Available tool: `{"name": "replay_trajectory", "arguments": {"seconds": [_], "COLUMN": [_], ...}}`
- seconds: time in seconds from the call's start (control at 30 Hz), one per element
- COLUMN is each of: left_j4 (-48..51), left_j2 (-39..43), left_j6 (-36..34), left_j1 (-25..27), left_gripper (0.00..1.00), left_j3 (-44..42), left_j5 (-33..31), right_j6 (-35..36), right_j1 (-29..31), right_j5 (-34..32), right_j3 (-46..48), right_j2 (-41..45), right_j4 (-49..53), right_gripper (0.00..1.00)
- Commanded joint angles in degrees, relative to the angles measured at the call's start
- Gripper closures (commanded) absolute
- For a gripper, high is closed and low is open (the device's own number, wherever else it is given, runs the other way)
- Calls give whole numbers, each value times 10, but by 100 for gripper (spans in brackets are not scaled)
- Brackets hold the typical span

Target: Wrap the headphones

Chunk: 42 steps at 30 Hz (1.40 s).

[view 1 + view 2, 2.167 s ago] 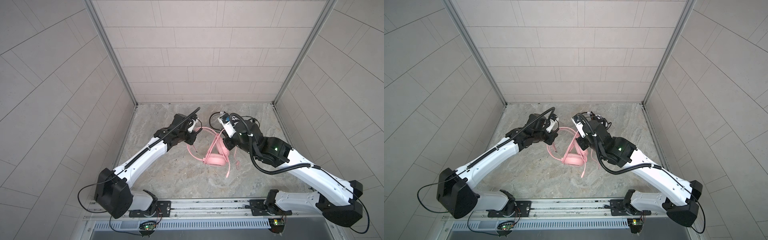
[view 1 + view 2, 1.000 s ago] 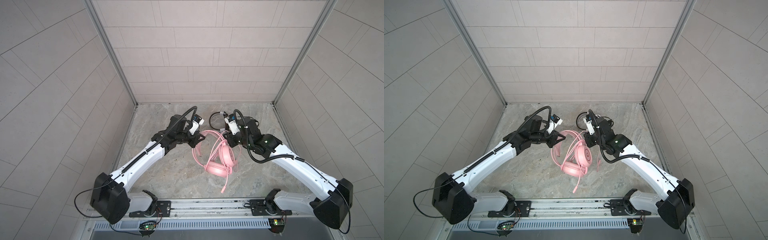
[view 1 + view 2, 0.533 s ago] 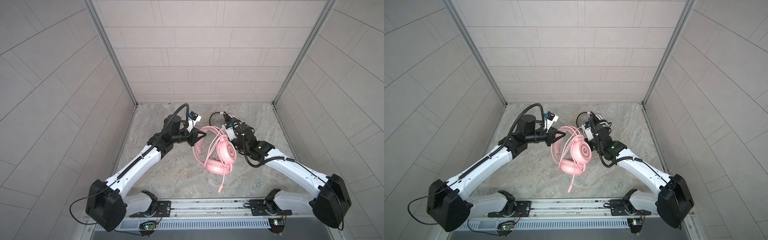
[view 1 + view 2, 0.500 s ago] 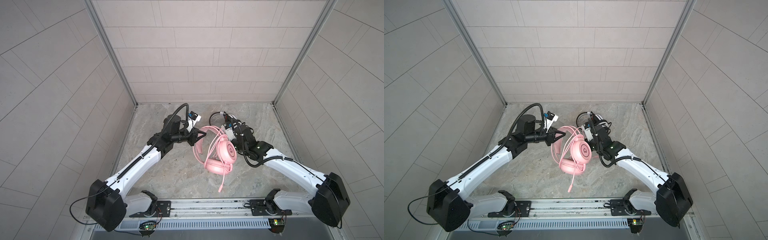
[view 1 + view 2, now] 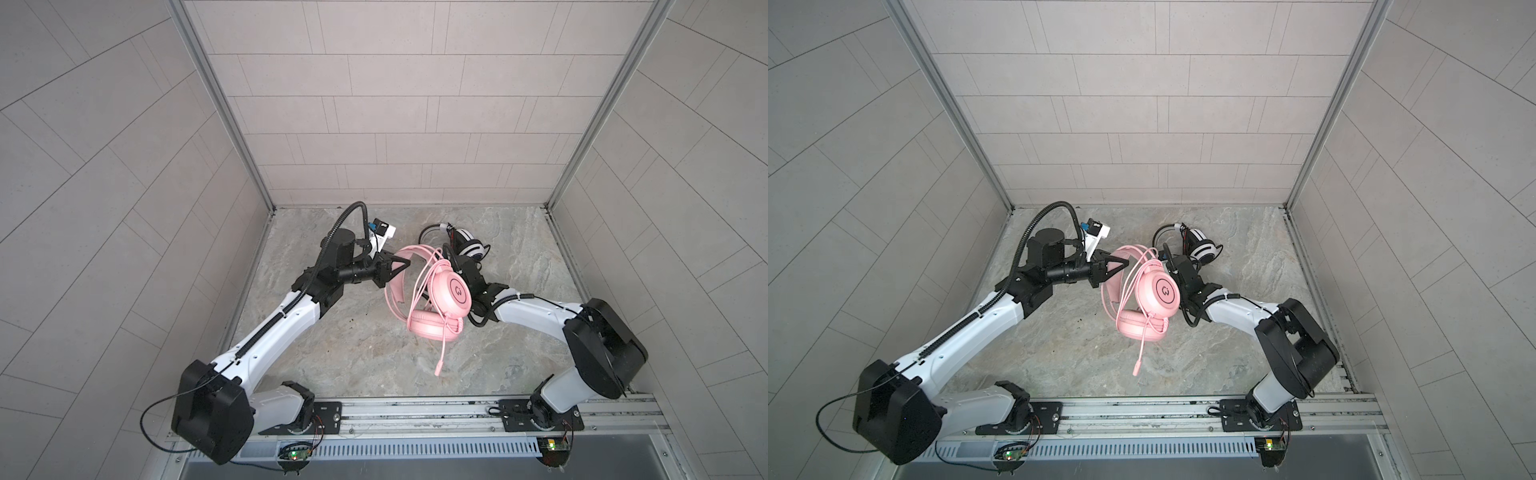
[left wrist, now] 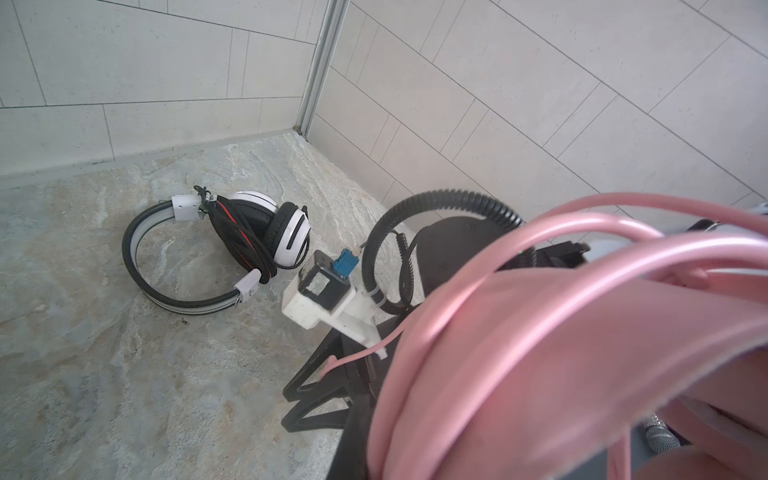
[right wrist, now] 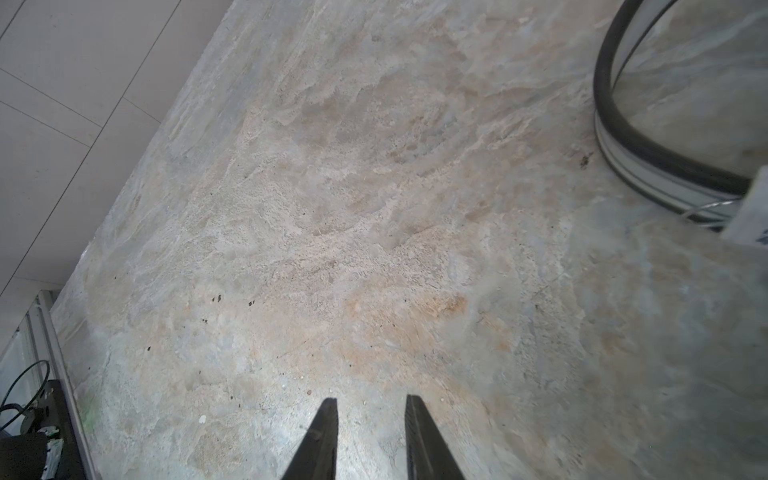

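Right wrist view: your right gripper (image 7: 371,405) stood slightly parted, empty, over the table (image 7: 332,208). Both top views: your left gripper (image 5: 403,266) clamped the headband of the pink headphones (image 5: 451,291).

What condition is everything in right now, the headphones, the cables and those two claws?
Pink headset: held upright by its headband.
Pink cable: looped over the headband, end dangling.
White-and-black headset: lying on the table, black cable bundled.
Left gripper: shut on the pink headband.
Right gripper: open, empty.
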State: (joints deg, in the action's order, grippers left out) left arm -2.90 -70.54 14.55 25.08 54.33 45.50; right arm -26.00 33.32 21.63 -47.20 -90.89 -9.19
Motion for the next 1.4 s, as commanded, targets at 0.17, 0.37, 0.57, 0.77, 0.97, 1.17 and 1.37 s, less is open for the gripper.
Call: {"name": "replay_trajectory", "arguments": {"seconds": [0.17, 0.37, 0.57, 0.77, 0.97, 1.17, 1.37], "left_j4": [-157, -168, -190, -178, -121, -40, 15], "left_j2": [25, 30, 29, 24, 53, 89, 89], "left_j6": [115, 143, 212, 267, 267, 267, 286], "left_j1": [-43, -74, -112, -152, -174, -175, -181], "left_gripper": [100, 100, 100, 100, 100, 100, 100], "left_j3": [-25, -35, -55, -66, -77, -85, -77], "left_j5": [41, 1, -80, -167, -286, -429, -503], "right_j6": [-50, -54, -52, -62, -74, -76, -46], "right_j1": [-3, 1, 23, 64, 154, 219, 294], "right_j5": [26, 34, 30, 10, -44, -84, -162], "right_j3": [44, 53, 74, 103, 114, 99, 46], "right_j2": [-76, -98, -87, -57, -8, 25, 38], "right_j4": [-134, -149, -145, -138, -105, -46, 53], "right_gripper": [80, 90, 90, 89, 88, 90, 90]}}
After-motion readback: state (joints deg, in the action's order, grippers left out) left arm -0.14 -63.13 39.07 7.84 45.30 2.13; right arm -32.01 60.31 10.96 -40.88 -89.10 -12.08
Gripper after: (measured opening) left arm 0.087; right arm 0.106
